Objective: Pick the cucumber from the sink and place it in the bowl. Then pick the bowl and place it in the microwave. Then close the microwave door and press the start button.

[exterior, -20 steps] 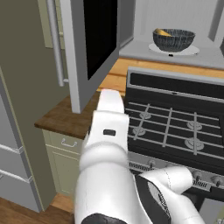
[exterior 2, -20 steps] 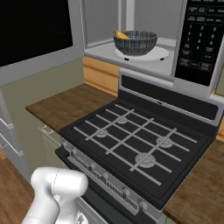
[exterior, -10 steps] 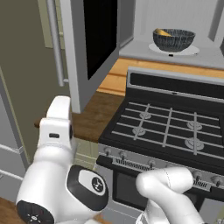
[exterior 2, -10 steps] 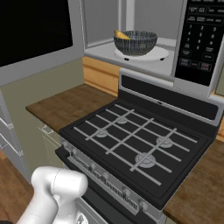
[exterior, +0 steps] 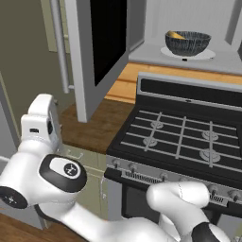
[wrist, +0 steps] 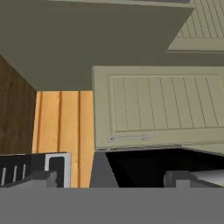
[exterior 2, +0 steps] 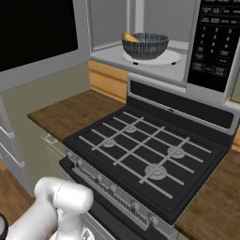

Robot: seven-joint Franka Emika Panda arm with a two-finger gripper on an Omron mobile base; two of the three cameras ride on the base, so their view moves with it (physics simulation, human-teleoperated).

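The dark ribbed bowl stands on the pale plate inside the open microwave. The yellow-orange cucumber lies in the bowl, leaning on its rim. The microwave door hangs wide open to the left, its bar handle on the outer side. My arm is folded low and left, below the handle and away from the bowl. In the hand view my gripper is open, tips wide apart with nothing between them, facing the door's black glass. The sink is out of view.
A steel gas range sits under the microwave, with a wooden counter to its left. The microwave's button panel is on its right side. A pale upper cabinet door faces the hand.
My arm has swung from in front of the range to the left, ending beside the open door. The bowl and cucumber have stayed put.
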